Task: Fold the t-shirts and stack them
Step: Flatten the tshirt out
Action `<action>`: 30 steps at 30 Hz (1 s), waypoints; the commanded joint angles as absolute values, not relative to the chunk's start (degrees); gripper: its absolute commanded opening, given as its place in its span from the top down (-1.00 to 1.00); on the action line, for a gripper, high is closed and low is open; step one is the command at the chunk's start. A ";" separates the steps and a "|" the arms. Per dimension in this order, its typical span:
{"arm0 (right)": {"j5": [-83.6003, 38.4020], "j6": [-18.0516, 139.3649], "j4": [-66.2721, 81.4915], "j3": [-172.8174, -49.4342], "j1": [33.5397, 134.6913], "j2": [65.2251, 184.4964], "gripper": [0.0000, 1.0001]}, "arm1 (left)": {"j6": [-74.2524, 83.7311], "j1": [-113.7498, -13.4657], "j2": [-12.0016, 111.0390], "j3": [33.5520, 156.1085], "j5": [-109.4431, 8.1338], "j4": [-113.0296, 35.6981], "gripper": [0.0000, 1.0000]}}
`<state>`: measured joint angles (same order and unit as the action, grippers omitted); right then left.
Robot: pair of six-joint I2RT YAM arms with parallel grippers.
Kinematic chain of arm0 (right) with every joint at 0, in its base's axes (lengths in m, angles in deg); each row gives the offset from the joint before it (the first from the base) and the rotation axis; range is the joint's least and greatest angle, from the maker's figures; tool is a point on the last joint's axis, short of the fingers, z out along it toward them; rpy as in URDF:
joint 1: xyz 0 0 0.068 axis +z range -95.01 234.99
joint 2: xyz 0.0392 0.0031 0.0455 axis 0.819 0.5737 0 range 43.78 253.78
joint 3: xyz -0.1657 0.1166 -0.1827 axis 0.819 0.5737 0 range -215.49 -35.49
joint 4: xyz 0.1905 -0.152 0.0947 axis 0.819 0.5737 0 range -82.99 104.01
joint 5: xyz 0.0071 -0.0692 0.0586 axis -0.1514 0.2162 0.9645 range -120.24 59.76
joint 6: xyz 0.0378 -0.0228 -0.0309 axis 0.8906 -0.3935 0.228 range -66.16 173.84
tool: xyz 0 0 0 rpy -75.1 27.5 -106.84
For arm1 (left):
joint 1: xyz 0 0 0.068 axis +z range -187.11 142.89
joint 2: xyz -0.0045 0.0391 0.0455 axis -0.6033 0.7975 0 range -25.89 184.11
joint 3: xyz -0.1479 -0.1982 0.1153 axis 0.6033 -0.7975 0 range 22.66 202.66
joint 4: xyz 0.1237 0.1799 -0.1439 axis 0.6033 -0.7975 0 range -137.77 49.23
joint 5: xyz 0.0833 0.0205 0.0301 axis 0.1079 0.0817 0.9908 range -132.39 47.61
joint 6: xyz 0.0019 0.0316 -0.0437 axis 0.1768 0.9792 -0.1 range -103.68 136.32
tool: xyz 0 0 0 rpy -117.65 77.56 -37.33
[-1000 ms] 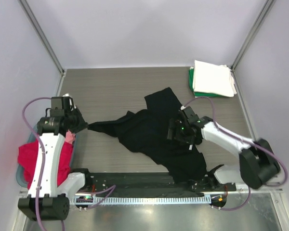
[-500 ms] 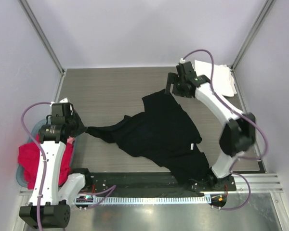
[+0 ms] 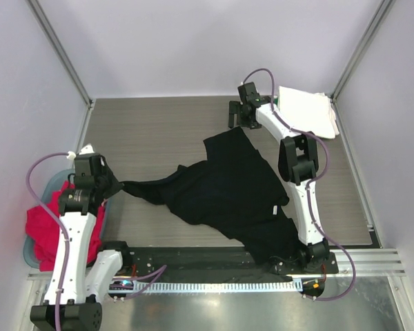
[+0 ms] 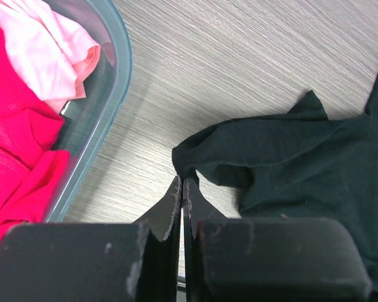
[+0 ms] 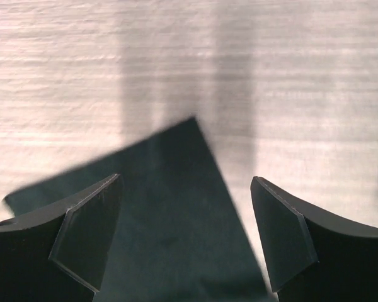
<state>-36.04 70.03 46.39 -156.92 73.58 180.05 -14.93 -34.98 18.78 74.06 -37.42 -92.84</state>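
In the last second the right fingers (image 5: 88, 233) have moved over to one corner of the black t-shirt (image 3: 228, 186); they now hover wide open and empty above that corner. The left fingers (image 4: 167, 214) stay pinched shut on the sleeve tip nearest the tub, so the shirt lies stretched over the counter (image 3: 152, 131) from just beside the tub outward, probably still too rumpled to fold.
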 commanded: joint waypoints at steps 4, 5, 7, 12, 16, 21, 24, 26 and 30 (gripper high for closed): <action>-35.60 66.94 46.57 -163.28 73.27 186.07 -0.76 | -15.58 -34.74 21.84 74.69 -35.80 -89.64 1.00; -35.08 66.94 46.48 -163.28 73.18 186.51 -0.76 | -15.59 -34.65 21.75 74.69 -35.71 -89.55 1.00; -34.46 67.37 46.39 -162.94 73.27 187.57 -0.74 | -15.59 -34.74 21.49 74.52 -35.71 -89.46 1.00; -32.79 67.81 45.95 -162.23 74.41 188.10 -0.41 | -15.50 -34.74 21.31 74.43 -35.71 -89.37 0.99; -31.30 68.87 45.51 -161.53 75.03 187.92 0.09 | -15.67 -34.74 21.13 74.34 -35.63 -89.37 1.00; -29.12 68.61 43.40 -160.65 75.12 188.10 0.97 | -16.11 -34.74 21.13 74.34 -34.75 -89.64 1.00; -28.92 68.52 43.84 -160.13 75.12 186.08 0.98 | -16.46 -34.74 21.57 74.60 -33.70 -90.25 0.99; -28.66 68.96 44.02 -159.33 75.12 181.52 0.98 | -16.64 -34.73 21.14 75.04 -32.99 -90.87 1.00; -28.39 69.31 45.42 -158.89 75.12 170.81 0.98 | -18.04 -34.73 20.08 79.25 -32.28 -92.27 1.00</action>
